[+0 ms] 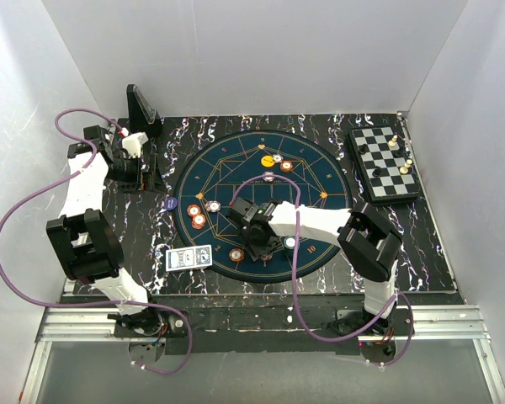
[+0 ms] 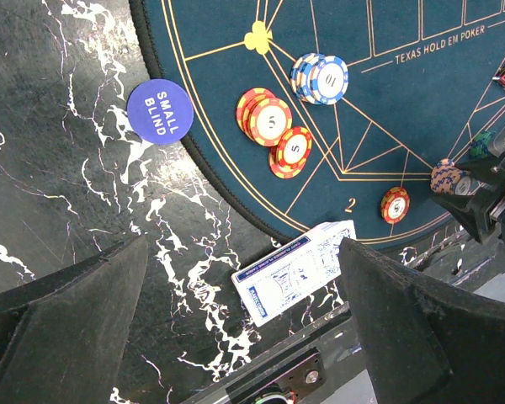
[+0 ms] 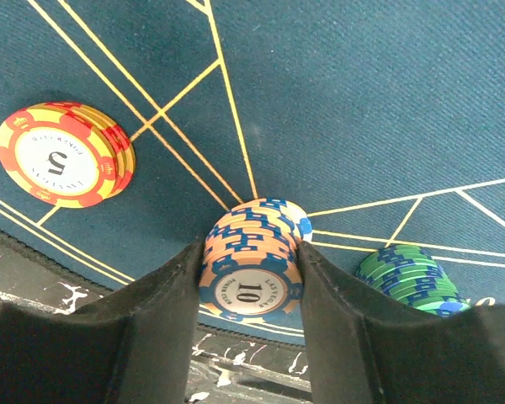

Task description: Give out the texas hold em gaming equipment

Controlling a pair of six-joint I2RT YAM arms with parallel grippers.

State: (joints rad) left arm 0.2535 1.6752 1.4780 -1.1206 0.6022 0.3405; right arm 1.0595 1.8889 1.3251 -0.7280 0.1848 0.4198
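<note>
A stack of chips is pinched by the right gripper, seemingly for moving elsewhere; the left gripper is spread, idle.

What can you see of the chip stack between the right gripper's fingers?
The chip stack is several peach-orange chips with blue edge stripes, the top face white-centred and marked 10, looking like moulded plastic. It stands fairly even on the blue felt mat, near its edge where gold lines meet. The right gripper straddles it, black fingers against both sides with no gap showing. A green-and-blue stack sits apart beside it.
</note>
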